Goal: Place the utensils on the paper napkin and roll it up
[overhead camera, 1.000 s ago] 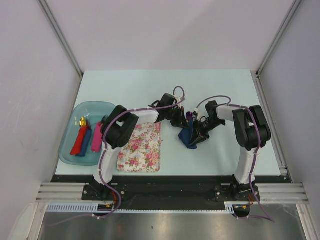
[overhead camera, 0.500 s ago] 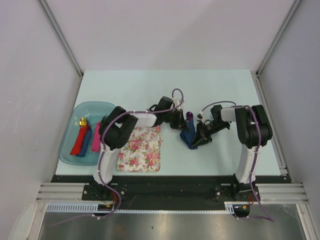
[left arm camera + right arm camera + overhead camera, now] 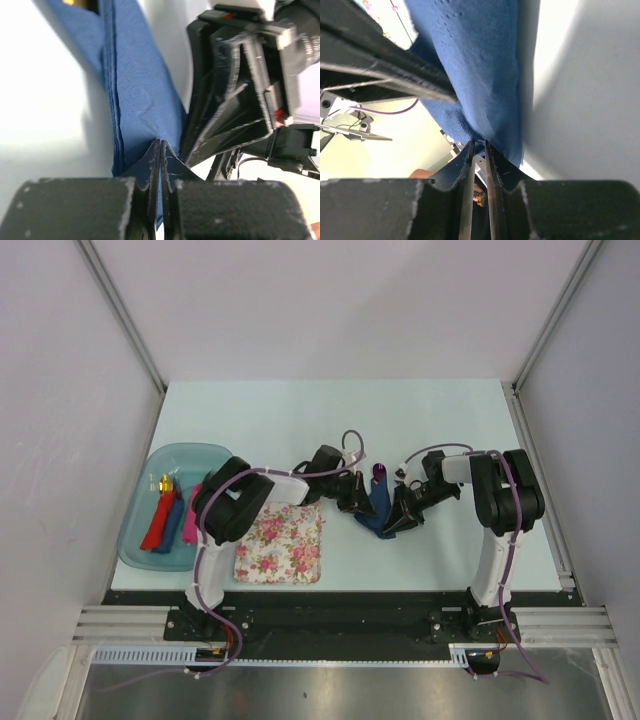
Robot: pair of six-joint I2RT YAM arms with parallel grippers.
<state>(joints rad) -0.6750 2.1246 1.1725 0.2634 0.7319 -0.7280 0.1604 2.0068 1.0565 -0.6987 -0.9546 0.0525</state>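
1. Pale green table (image 3: 450, 420) stands between grey walls, with both arms reaching toward its middle
2. Dark blue paper napkin (image 3: 377, 510), bunched into a long fold, is just right of the floral mat (image 3: 282, 545), between the two arms' tips
3. Purple spoon (image 3: 378, 471) pokes its end out of the napkin's far end
4. Left end effector (image 3: 160, 144) has its jaws pressed together on the napkin's folded edge
5. Right end effector (image 3: 478, 146) pinches the napkin from the opposite side, with only a narrow slit between its jaws
6. Teal tray (image 3: 200, 455) at the table's left edge holds red, blue and pink pieces (image 3: 172, 520)
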